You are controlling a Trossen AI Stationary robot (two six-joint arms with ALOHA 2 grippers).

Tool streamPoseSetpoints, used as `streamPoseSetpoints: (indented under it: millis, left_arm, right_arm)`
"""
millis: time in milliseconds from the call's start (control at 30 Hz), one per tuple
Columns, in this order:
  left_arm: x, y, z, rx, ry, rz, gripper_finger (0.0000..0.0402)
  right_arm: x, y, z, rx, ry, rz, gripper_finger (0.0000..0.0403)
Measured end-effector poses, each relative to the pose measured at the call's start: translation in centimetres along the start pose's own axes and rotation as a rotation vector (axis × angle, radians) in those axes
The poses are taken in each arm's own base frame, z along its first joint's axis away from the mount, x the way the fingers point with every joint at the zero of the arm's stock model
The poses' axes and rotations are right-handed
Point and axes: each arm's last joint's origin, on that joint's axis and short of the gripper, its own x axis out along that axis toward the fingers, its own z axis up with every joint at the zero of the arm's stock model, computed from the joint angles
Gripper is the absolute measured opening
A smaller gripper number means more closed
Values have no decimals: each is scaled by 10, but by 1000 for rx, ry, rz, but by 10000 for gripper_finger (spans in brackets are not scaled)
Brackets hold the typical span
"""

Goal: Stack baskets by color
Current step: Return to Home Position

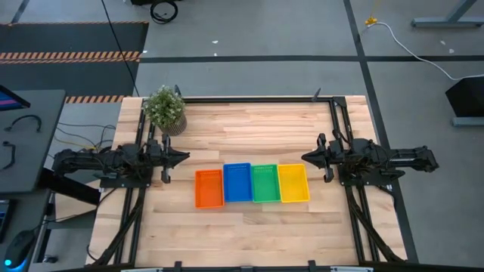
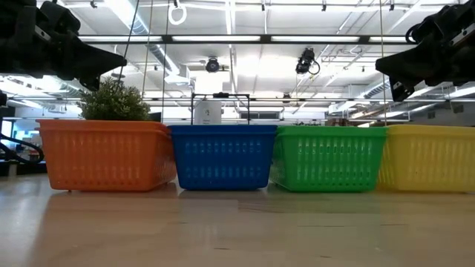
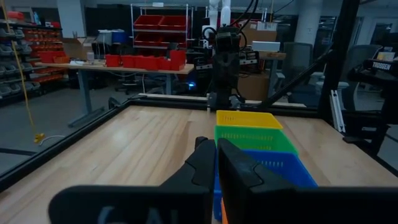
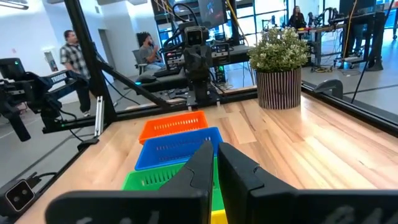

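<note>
Side by side in a row near the table's middle stand an orange basket (image 1: 209, 188), a blue basket (image 1: 237, 182), a green basket (image 1: 265, 183) and a yellow basket (image 1: 293, 183), each on its base; whether any holds a second one inside, I cannot tell. My left gripper (image 1: 184, 158) hovers level above the table's left side, shut and bare, pointing toward the row. My right gripper (image 1: 306, 157) mirrors it on the right side, also shut with nothing in it. Both stand clear of the baskets.
A potted plant (image 1: 165, 109) in a striped pot stands at the far left of the table. A black metal frame (image 1: 249, 99) runs around the table's edges. People sit and stand in the room beyond the table's left side.
</note>
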Motion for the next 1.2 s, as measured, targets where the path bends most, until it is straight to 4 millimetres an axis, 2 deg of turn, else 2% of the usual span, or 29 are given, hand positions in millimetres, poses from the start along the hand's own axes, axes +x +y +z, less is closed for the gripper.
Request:
streamPoseSetpoints:
  millis: [300,667,1200]
  left_arm:
    - [0,0,0,0,0,0,32]
    - [0,0,0,0,0,0,19]
    - [0,0,0,0,-1,0,26]
  right_arm:
    - [0,0,0,0,-1,0,27]
    - [0,0,0,0,-1,0,27]
    - [0,0,0,0,-1,0,28]
